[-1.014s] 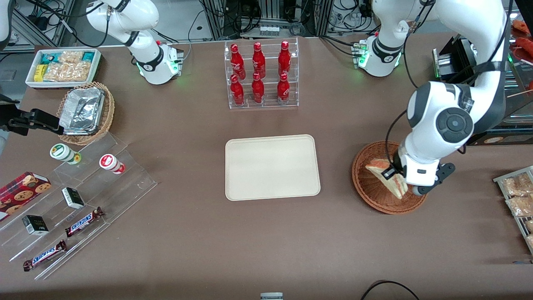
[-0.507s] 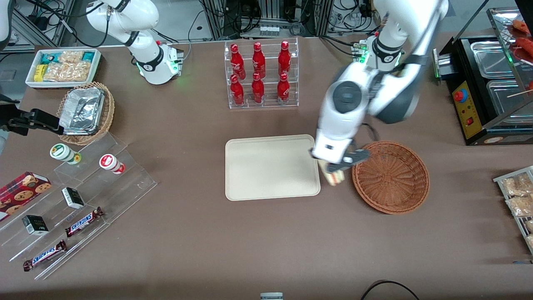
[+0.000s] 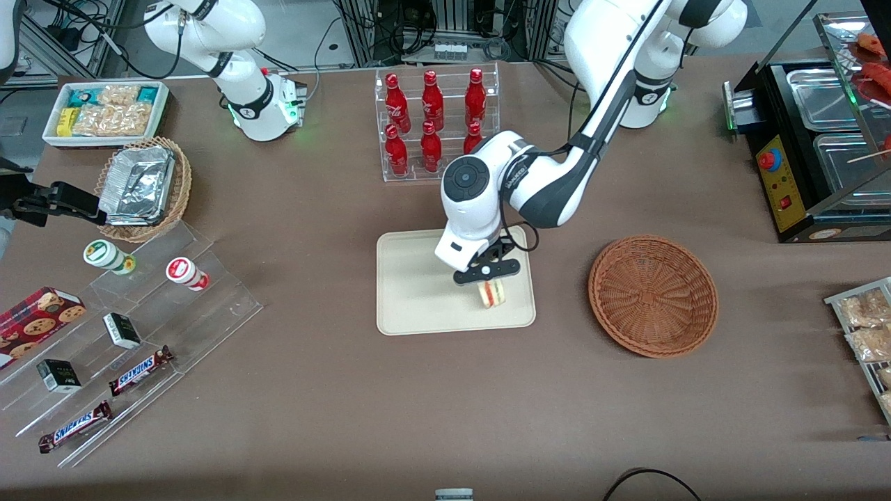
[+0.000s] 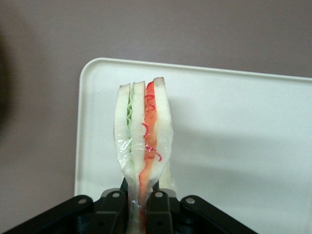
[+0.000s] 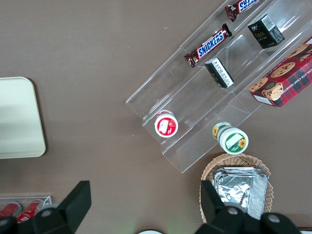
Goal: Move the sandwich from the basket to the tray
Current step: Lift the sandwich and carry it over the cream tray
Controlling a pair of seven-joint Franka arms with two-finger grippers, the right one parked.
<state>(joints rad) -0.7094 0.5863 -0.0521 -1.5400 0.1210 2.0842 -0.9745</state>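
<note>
**Desk:** What is the working arm holding?

**Photographer:** The gripper (image 3: 489, 276) is clamped on the sandwich (image 3: 491, 293), pinching it by one end between both black fingers (image 4: 157, 204). The wedge hangs over the tray (image 3: 418, 292), above the part of it nearest the front camera and toward the working arm's end.

**Desk:** Describe the sandwich itself.

**Photographer:** Seen from the wrist, it is a narrow wedge (image 4: 144, 136) wrapped in clear film, which gathers and creases where the fingers squeeze it. White bread slices stand on edge, with a thin frill of green between two of them and a band of orange-red filling beside that. Small red curls show along the red layer. The cut edge points away from the gripper, toward the tray's straight edge.

**Desk:** Is it resting on the tray?

**Photographer:** I cannot tell whether it touches the cream surface; from the front it appears just under the fingers, with the tray below.

**Desk:** And the basket?

**Photographer:** The reddish-brown wicker basket (image 3: 653, 295) sits on the brown table (image 3: 348, 410), beside the tray toward the working arm's end, apart from it, with nothing inside.
</note>
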